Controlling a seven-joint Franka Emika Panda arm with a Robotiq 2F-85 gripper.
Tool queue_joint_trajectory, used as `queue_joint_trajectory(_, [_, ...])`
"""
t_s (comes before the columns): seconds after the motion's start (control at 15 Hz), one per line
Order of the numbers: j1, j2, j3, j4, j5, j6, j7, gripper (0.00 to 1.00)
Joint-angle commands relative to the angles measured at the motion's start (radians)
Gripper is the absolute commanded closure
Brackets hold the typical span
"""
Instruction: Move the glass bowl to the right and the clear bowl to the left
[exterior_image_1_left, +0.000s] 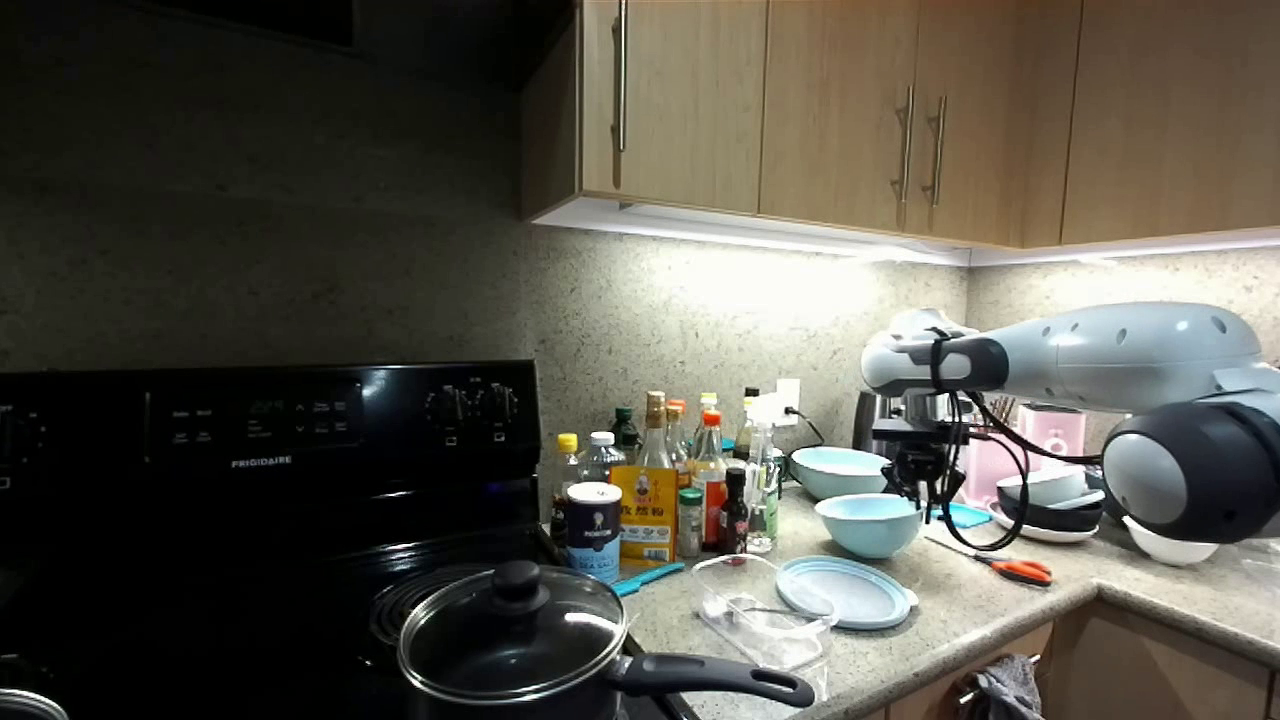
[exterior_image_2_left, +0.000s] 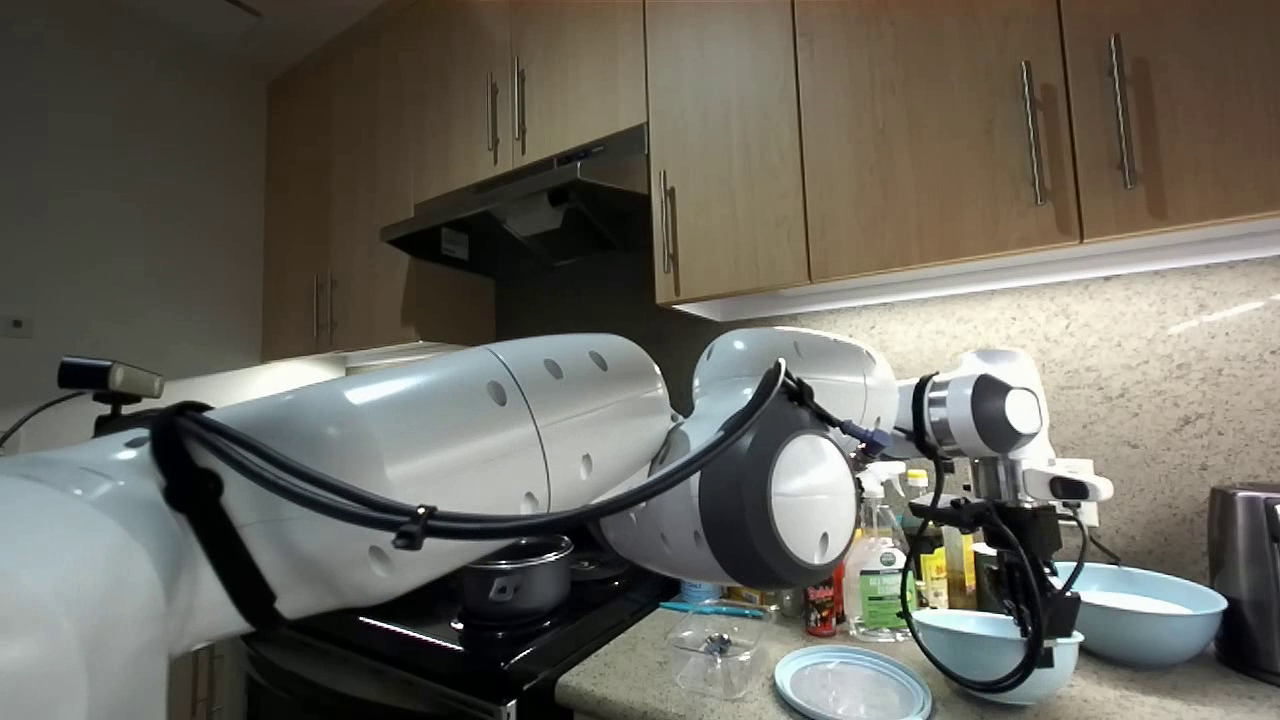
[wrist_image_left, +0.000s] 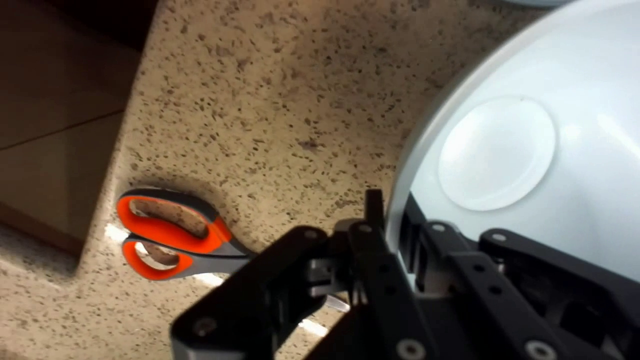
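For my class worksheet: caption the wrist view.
The gripper clasps a pale bowl by its rim, orange-handled scissors lying on the speckled counter.

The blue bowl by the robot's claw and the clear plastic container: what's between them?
A flat pale-blue lid lies between the blue bowl and the clear container, as both exterior views show.

In an exterior view, lidded pot (exterior_image_1_left: 520, 640) at lower centre-left, handle (exterior_image_1_left: 715, 677) pointing right. On the counter (exterior_image_1_left: 952, 592), right of centre: light-blue bowl (exterior_image_1_left: 862, 532), gripper (exterior_image_1_left: 918, 492) at its right rim, further bowl (exterior_image_1_left: 835, 475) behind. Orange-handled scissors (exterior_image_1_left: 1018, 571), lower right. Wooden cabinets (exterior_image_1_left: 840, 110), upper right.
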Motion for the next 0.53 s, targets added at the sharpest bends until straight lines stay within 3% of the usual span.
queue_joint_trajectory(0.0, [-0.033, -0.028, 0.006, -0.042, 0.017, -0.056, 0.085, 0.96])
queue_joint_trajectory(0.47, [-0.037, -0.024, 0.004, -0.024, 0.002, -0.036, 0.067, 0.93])
